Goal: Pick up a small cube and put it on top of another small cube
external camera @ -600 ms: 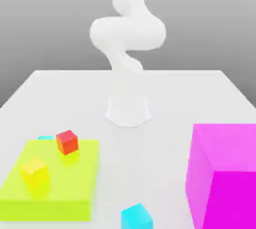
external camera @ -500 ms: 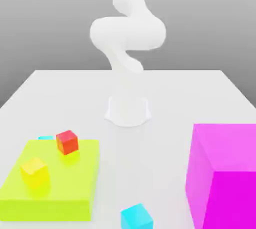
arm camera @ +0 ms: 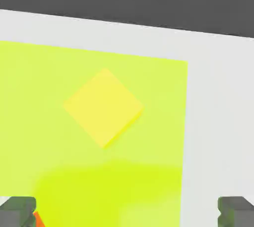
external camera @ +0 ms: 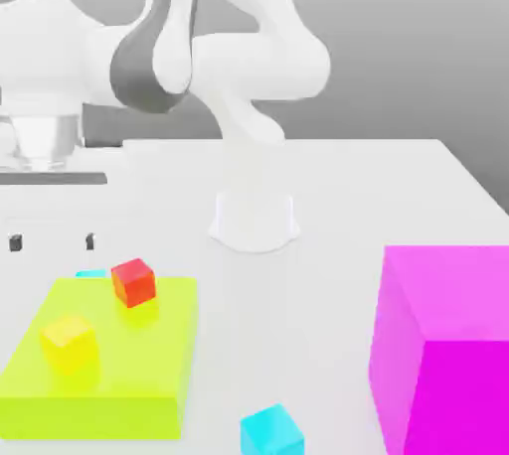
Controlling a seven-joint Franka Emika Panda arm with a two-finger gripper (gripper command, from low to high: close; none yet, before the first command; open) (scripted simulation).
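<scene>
Toward the lower left of the exterior view, a flat lime-green slab point(external camera: 99, 364) lies on the white table point(external camera: 378, 195), carrying a small red cube point(external camera: 133, 282) near its far edge and a small yellow cube point(external camera: 70, 343) nearer its left side, the two well apart. One small plain cyan-turquoise cube point(external camera: 271, 432) sits on the bare table at the bottom centre of the frame, just off the slab's near right corner; the other cyan cube point(external camera: 90, 273) peeks out behind the slab's far edge, just left of the red cube and mostly hidden by the slab. A large magenta block point(external camera: 442, 344) fills the lower right. The white arm point(external camera: 249, 66) rises from its round base point(external camera: 254, 220) at mid-frame and bends across the upper left, where the two-finger gripper point(external camera: 52, 241) hangs above the table with its two dark fingertips point(external camera: 14, 242) standing wide apart and nothing between them. From the hand view, the yellow cube point(arm camera: 103, 107) appears as a diamond on the lime slab point(arm camera: 149, 181), a sliver of the red cube point(arm camera: 37, 220) shows beside one finger, and both grey fingertips point(arm camera: 18, 211) sit at opposite lower corners with nothing between them.
</scene>
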